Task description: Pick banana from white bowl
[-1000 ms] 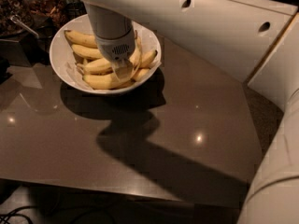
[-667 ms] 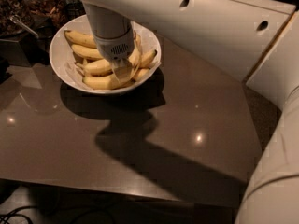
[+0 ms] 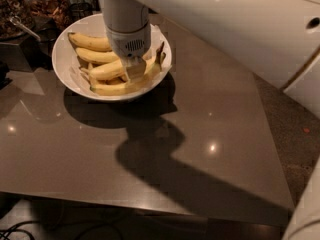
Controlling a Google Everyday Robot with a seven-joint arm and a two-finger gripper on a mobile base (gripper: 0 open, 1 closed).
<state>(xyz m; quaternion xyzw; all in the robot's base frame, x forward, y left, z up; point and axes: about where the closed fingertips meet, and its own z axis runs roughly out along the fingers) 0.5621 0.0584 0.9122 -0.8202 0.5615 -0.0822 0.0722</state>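
The white bowl (image 3: 65,66) stands at the back left of the brown table and holds several yellow bananas. The banana (image 3: 117,88), the longest one, curves along the bowl's front, and its dark stem tip rises at the right rim. My gripper (image 3: 133,72) reaches straight down into the bowl from the white arm. It sits on the pile right at the long banana's middle and hides part of it. Shorter bananas (image 3: 90,42) lie behind it to the left.
Dark containers with nuts or snacks (image 3: 47,6) and a spoon (image 3: 22,28) stand behind and left of the bowl. The brown table (image 3: 165,149) stretches to the front and right. My white arm (image 3: 240,24) spans the upper right.
My gripper has shifted slightly to the right within the bowl. The long banana's dark stem end now shows more plainly at the right rim.
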